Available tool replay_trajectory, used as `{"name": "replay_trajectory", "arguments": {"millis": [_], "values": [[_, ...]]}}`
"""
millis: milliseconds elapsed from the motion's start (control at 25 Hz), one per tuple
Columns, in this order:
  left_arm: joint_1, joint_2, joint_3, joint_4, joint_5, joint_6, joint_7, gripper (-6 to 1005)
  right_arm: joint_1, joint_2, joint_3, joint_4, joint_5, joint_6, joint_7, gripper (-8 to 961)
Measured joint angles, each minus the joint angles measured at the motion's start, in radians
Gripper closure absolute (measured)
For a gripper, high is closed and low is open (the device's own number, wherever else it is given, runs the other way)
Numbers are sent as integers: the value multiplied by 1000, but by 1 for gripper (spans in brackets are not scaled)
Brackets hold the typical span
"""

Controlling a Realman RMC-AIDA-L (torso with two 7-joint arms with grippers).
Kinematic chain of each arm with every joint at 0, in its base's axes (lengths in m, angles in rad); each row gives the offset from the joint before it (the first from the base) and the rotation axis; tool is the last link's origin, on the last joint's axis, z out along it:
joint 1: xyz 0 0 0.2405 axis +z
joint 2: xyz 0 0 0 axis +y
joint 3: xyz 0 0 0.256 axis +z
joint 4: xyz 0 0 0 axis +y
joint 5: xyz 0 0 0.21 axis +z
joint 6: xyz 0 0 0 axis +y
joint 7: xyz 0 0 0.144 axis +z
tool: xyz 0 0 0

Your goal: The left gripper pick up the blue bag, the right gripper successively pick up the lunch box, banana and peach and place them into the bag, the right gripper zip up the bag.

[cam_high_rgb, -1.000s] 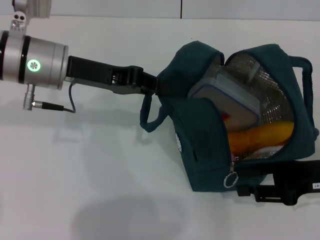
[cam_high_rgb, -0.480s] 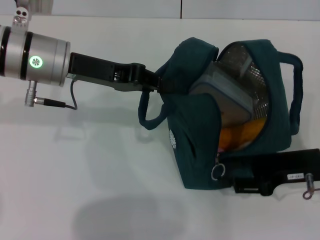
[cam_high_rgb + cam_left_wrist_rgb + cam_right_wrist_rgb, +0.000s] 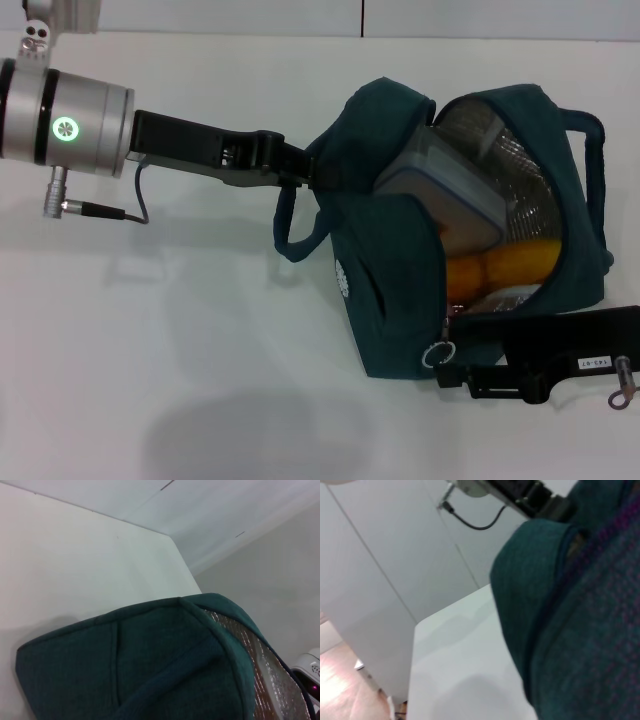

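The left gripper grips the bag at its upper edge. Inside the open bag lie the lunch box and banana. The right gripper sits at the zipper ring.

blue bag: matt cloth, shiny foil lining; lunch box: clear plastic; table: smooth white

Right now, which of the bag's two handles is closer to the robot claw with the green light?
The handle looping down on the blue bag's left side, just below the left gripper. The other handle sticks out on the bag's far right side.
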Motion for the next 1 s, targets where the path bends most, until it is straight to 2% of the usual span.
{"name": "replay_trajectory", "arguments": {"millis": [320, 520, 680, 1000], "values": [[3, -4, 0, 0, 0, 0, 3, 956, 1, 9, -2, 1, -3, 28, -3, 494], [13, -5, 0, 0, 1, 0, 3, 956, 8, 11, -56, 14, 2, 16, -4, 496], [23, -6, 0, 0, 1, 0, 3, 956, -3, 11, -51, 15, 39, 77, -10, 497], [29, -6, 0, 0, 2, 0, 3, 957, -1, 11, -90, 18, 66, 36, -50, 497]]}}
